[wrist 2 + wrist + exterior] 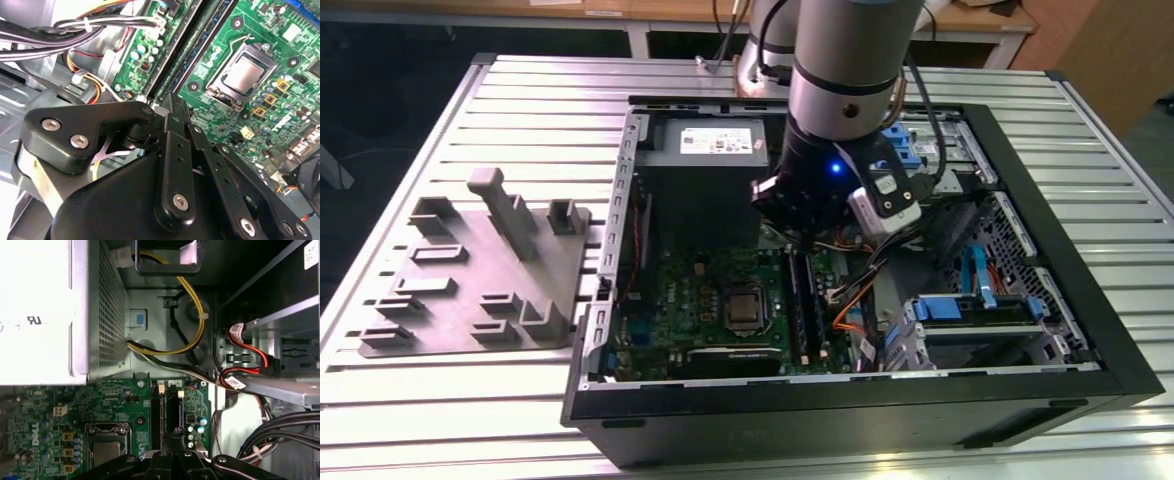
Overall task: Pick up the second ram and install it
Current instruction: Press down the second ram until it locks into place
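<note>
The work surface is a slatted metal table (480,100) carrying an open computer case (854,410). A grey moulded holder (467,270) lies on the table beside the case.

All positions below are given relative to the processor socket (744,305).

1. The socket sits on the green motherboard (680,280).
2. Long black slot rails run just beside the socket, on the exterior view's right.
3. The second ram (173,410) appears to be the dark stick standing in the rail farther from the socket. This is a judgement; its seating depth cannot be confirmed.
4. The gripper (175,432) hangs over the far end of these rails. Its fingers (167,107) are drawn together at the tips, with nothing clearly visible between them. Contact with the stick's top edge cannot be determined.
5. The power supply (707,145) lies beyond the socket at the back of the case.

Handling: the stick is probably light, rigid and thin, and likely brittle if twisted. Grip it by the long top edge or the bare board ends, not across the chips. Apply force straight down along the rail.
</note>
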Robot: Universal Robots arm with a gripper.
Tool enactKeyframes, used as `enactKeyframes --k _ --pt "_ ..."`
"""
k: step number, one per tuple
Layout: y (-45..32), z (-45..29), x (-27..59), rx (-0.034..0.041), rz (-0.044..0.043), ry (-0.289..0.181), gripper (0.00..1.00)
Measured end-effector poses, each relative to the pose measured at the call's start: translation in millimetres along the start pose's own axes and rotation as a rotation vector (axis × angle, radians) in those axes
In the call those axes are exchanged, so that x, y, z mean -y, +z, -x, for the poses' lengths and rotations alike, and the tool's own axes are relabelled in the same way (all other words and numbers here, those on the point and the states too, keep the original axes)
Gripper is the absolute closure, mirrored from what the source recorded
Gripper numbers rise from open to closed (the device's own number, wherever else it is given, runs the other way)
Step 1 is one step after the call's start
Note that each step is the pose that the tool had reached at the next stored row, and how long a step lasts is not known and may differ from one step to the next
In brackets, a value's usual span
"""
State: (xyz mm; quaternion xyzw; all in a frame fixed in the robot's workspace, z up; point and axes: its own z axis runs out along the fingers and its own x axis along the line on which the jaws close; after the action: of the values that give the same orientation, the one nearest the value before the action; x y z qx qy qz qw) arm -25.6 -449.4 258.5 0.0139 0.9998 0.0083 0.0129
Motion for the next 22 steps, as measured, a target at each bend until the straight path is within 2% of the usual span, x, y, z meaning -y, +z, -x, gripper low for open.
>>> enactKeyframes --k 7,14,22 --pt "8.7 -2.1 -3.8 -0.0001 -0.0002 0.000 0.90" --pt "10.8 -3.5 -4.5 0.0002 0.0002 0.000 0.90" --pt "20.2 -6.5 -5.1 0.0002 -0.0001 0.000 0.90"
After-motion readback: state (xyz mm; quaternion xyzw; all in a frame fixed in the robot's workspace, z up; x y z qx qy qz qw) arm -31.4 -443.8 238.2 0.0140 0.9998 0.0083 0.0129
